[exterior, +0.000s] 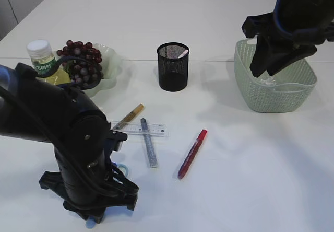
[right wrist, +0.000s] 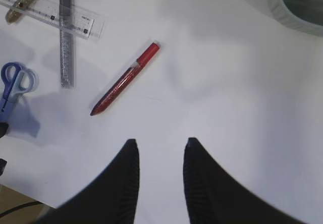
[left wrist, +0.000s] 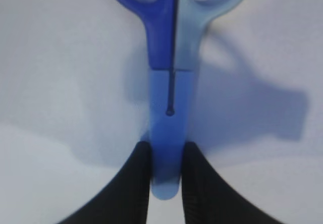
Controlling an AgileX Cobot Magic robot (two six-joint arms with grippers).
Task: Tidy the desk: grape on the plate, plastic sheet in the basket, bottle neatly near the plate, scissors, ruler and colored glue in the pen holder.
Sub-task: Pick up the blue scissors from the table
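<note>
Left gripper [left wrist: 166,183] is clamping the scissors [left wrist: 170,82] by the blade cover down at the bottom of the left wrist frame, with the handle loops running off the top edge. In the exterior view the arm is blocking nearly all of that at lower left; only a bit of the loops and the blue tip of the blade cover are peeking out.

Right gripper [right wrist: 160,153] is sitting parted with nothing between the fingers, hanging over bare table [right wrist: 242,108], and the basket [right wrist: 298,7] is getting cut off in the upper right corner. From outside, that arm is covering part of the basket, so I can't really make out what's inside.

Ruler [exterior: 140,129], silver glue pen [exterior: 148,142], gold glue pen [exterior: 129,116] and red glue pen [exterior: 192,153] are lying mid-table. Grapes [exterior: 80,59] are sitting on the plate [exterior: 112,59], bottle [exterior: 44,59] at upper left, half hidden. Something pink is poking out of the pen holder [exterior: 173,67], too small to identify.
</note>
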